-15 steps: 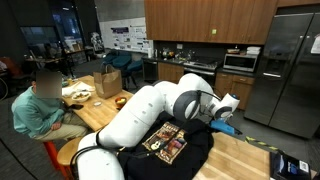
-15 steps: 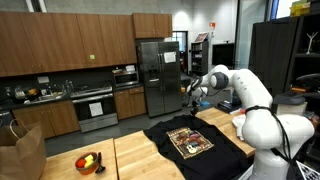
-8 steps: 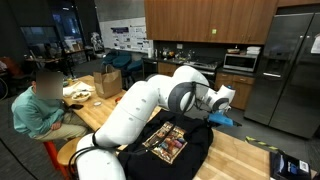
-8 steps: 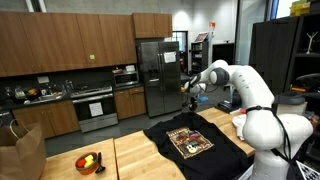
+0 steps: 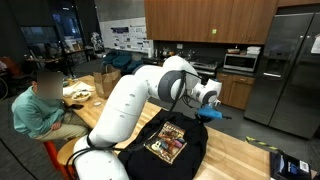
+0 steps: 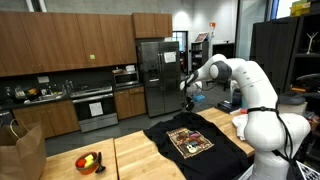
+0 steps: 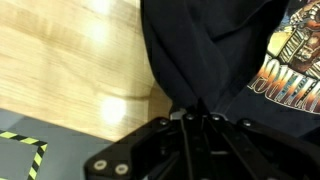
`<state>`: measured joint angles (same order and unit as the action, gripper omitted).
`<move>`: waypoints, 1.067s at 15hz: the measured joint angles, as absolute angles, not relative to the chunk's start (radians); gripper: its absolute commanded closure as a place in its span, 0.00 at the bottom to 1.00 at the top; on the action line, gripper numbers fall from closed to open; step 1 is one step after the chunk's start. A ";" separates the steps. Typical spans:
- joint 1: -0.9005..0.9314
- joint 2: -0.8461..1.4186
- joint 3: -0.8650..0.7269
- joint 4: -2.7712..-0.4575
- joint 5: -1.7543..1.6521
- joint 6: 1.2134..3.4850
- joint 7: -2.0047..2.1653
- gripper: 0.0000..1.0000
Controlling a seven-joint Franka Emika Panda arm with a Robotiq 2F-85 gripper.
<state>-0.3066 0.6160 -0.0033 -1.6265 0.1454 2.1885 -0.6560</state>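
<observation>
- Well, your biggest surface is the wooden table (image 6: 128, 158). Both exterior views cut it off at the bottom edge, and the wrist view shows only a pale patch of it.
- Your arm (image 5: 135, 95) fills the foreground in an exterior view and hides much of the table behind it.
- You have the black T-shirt (image 6: 200, 150) lying spread on that table. Its far edge rises in a peak to the gripper, and its lower hem runs out of frame.
- On the shirt, the print (image 7: 290, 55) carries orange and white lettering. The wrist view's right edge cuts it off, so you cannot read a whole word. In the exterior views it is only a dark red and tan rectangle (image 5: 166, 143).
- Your gripper (image 7: 190, 116) has its fingers pressed together, pinching a fold of the shirt's black cloth. The fabric bunches over the tips and covers them.
- At the lower left of the wrist view sits yellow-and-black tape (image 7: 24, 150) — only partly in view.
- Posters (image 5: 126, 38) hang on the back wall, and their text is too small to read.
</observation>
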 measured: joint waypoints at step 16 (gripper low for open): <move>-0.140 0.457 0.032 -1.856 0.098 2.321 -0.483 0.99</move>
